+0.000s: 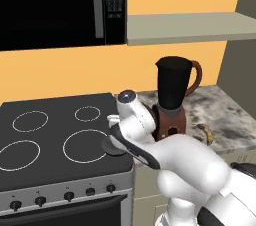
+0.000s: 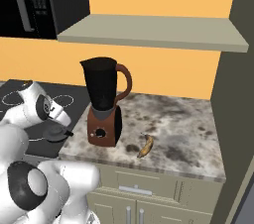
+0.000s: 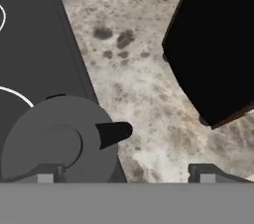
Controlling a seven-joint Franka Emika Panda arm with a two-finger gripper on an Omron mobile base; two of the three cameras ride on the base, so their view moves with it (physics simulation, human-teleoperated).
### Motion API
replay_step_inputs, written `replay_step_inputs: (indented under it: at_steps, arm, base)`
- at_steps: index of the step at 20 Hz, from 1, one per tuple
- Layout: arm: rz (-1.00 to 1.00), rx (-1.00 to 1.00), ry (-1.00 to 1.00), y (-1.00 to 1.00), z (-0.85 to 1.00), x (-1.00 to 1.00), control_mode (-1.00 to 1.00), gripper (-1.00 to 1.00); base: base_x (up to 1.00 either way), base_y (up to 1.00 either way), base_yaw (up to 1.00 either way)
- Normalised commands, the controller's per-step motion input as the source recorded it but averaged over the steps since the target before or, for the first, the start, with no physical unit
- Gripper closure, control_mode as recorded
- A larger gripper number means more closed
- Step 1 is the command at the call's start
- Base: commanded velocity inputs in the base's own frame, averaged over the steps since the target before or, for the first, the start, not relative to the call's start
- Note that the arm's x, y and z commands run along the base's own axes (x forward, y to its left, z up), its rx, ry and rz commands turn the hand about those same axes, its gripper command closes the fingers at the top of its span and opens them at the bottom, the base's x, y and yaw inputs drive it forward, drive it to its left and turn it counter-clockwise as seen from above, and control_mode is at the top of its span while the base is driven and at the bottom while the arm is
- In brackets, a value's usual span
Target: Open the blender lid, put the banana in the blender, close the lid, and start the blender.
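Note:
The blender (image 1: 172, 95) (image 2: 104, 104) stands on the marbled counter beside the stove, and its dark jar has no lid on top. The blender lid (image 3: 54, 143) (image 2: 54, 133) lies flat on the stove's right edge with its tab pointing toward the counter. In the left base view the lid (image 1: 114, 146) is partly hidden by my arm. My gripper (image 3: 126, 174) hovers just above the lid, open, with nothing between its fingertips. The banana (image 1: 206, 133) (image 2: 146, 145) lies on the counter to the right of the blender. In the hand view the blender (image 3: 213, 44) is a dark mass at the upper right.
A black stove top (image 1: 55, 135) with white burner rings lies left of the counter (image 2: 183, 129). A microwave (image 1: 60, 5) hangs above the stove. A grey shelf (image 2: 158, 32) juts out above the blender. A dark wall closes the counter's right side.

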Motion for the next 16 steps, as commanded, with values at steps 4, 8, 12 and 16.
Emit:
replay_step_inputs:
  at_steps: [4,8,12,16]
  arm:
    - [-0.15,0.04,-0.10,-0.99,0.21,-0.47,-1.00,-1.00]
    - [-0.13,0.01,-0.05,-1.00,0.31,-0.22,-1.00,-1.00]
    - [-0.13,0.01,0.00,-1.00,0.17,-0.11,-1.00,-1.00]
    - [-0.11,0.04,0.00,-1.00,-0.04,-0.06,-1.00,-1.00]
  base:
    - [0.00,0.00,0.00]
    - [0.00,0.00,0.00]
    - [0.00,0.00,0.00]
    - [0.00,0.00,0.00]
